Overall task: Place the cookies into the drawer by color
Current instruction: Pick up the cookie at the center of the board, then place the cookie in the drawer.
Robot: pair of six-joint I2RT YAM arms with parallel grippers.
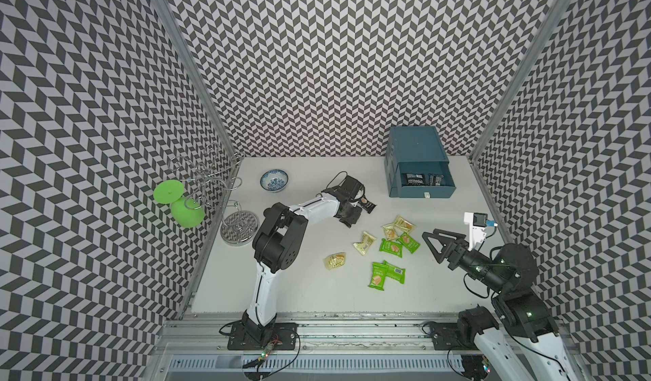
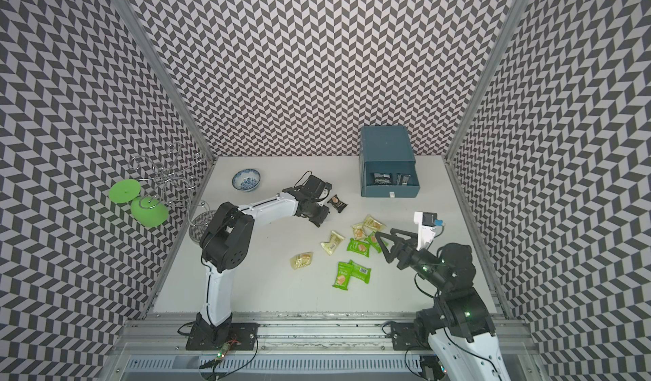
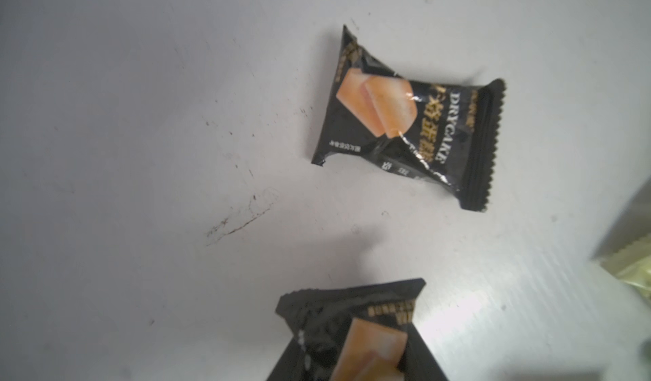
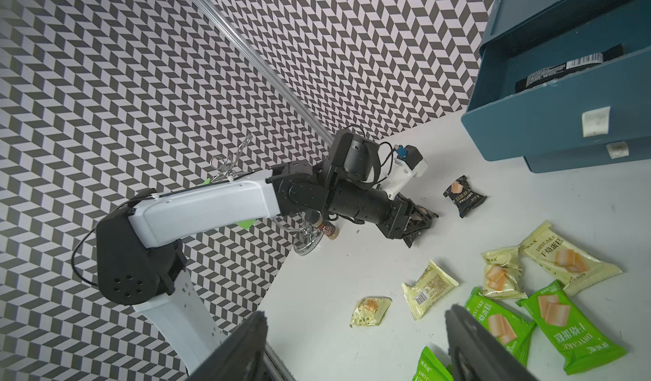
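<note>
Left gripper (image 4: pixel 421 225): pressed together on the held black packet (image 3: pixel 352 340), low over the middle of the table (image 1: pixel 299 291), towards its far edge.
Bite: appears to take one end of the foil only; its depth cannot be told.
Loose black packet (image 1: pixel 368 205): flat on the table just beside the left gripper, between it and the drawer.
Drawer (image 1: pixel 422 193): pulled open at the far right corner, with two black packets (image 1: pixel 414 179) inside.
Right gripper (image 1: pixel 430 248): spread and empty near the right edge, held high above the table, well clear of the green packets (image 1: pixel 391 247) and yellow packets (image 1: pixel 365 243).
Risk, slip: slick foil may slide out in transit if the bite is shallow.
Risk, low carry: would sweep the loose black packet or catch the drawer's front wall — lift first.
Risk, arms: both may crowd the drawer.
Open room: bare table along the near edge; the bowl (image 1: pixel 274 180) and wire stand (image 1: pixel 239 227) at the left edge are well apart.
</note>
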